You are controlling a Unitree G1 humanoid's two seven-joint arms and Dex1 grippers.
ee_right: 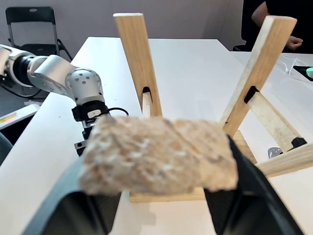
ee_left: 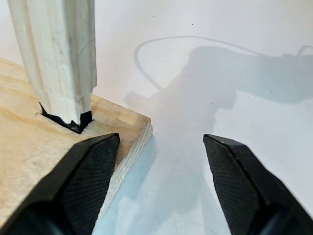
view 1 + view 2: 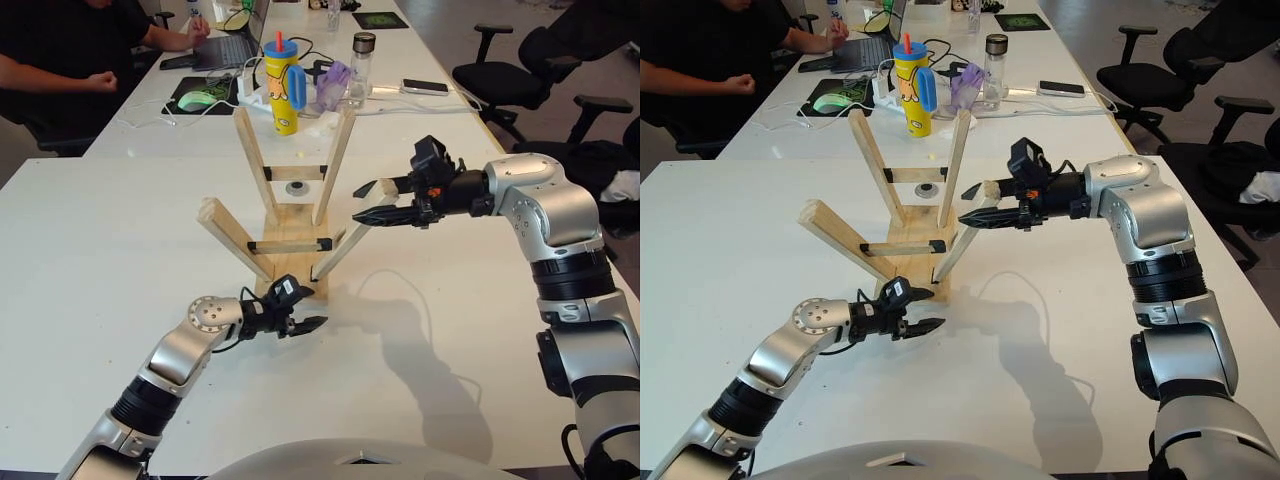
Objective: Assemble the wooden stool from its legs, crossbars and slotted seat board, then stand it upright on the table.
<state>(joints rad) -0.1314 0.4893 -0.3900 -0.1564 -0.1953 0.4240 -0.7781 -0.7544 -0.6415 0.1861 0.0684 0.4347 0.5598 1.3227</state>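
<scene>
While right gripper [image 3: 360,202] clamps a wooden leg [image 1: 156,154] at its rough end, left gripper [image 2: 160,139] gapes at layered plywood seat board [image 2: 44,156].

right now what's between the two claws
One slanted stool leg, running from the seat board beside the left claw up into the right claw, in both eye views.

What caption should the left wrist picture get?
Open left gripper at a corner of the seat board, beside a leg set in its slot.
</scene>
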